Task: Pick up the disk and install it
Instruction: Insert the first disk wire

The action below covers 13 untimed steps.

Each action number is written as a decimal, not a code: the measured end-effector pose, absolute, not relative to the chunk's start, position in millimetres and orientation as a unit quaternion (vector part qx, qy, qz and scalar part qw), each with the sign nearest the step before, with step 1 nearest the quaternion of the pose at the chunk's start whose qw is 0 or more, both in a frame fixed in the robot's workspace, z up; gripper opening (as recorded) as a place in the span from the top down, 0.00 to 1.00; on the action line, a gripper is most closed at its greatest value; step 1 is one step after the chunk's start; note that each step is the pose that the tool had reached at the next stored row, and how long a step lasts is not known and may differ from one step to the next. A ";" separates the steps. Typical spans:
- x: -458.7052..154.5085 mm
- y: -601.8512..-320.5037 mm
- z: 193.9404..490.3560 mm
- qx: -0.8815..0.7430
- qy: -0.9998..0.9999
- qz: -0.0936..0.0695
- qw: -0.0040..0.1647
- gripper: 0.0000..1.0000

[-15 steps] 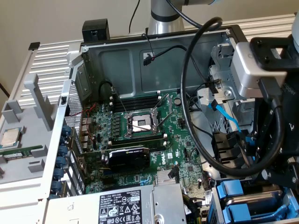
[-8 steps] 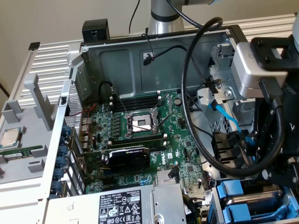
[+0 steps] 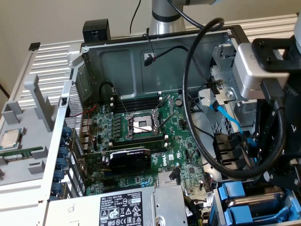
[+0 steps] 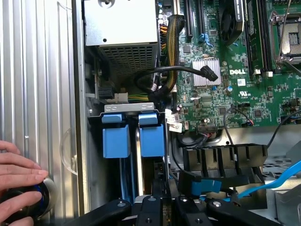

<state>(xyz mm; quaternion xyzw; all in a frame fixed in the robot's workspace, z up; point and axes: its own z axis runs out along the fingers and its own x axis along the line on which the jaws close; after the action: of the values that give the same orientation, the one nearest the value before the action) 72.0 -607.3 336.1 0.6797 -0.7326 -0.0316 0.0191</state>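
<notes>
Well, the gripper (image 4: 165,209) hangs over the drive bay (image 4: 127,108) of an open computer case (image 3: 141,52).

Its black fingers are drawn together, and I can't make out anything pinched between them. The bay holds two blue carriers side by side. The disk (image 4: 152,139) seems to be the one in line with the gripper, seated in its slot, with the second carrier (image 4: 116,140) just beside it. The case also holds the motherboard (image 3: 186,162), a black graphics card (image 3: 129,160) and the power supply (image 3: 122,209). A grey holder (image 3: 28,117) beside the case carries a small silver chip (image 3: 10,138). A person's hand (image 4: 16,186) rests on a round dark knob (image 4: 40,197) on the worktop (image 4: 37,70).
</notes>
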 end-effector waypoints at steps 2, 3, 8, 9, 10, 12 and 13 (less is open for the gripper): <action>72.0 -607.3 336.1 0.680 -0.733 -0.032 0.019 0.83; 72.0 -607.3 336.1 0.680 -0.733 -0.032 0.019 0.83; 72.5 -607.2 336.0 0.680 -0.733 -0.032 0.019 0.83; 72.6 -607.3 336.0 0.680 -0.733 -0.032 0.019 0.83; 72.7 -607.2 335.9 0.680 -0.733 -0.032 0.019 0.83; 72.8 -607.3 335.9 0.680 -0.733 -0.032 0.019 0.83; 72.8 -607.3 336.0 0.680 -0.733 -0.032 0.019 0.83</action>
<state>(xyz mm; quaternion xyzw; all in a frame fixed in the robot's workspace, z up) 72.8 -607.3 336.0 0.6797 -0.7325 -0.0317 0.0190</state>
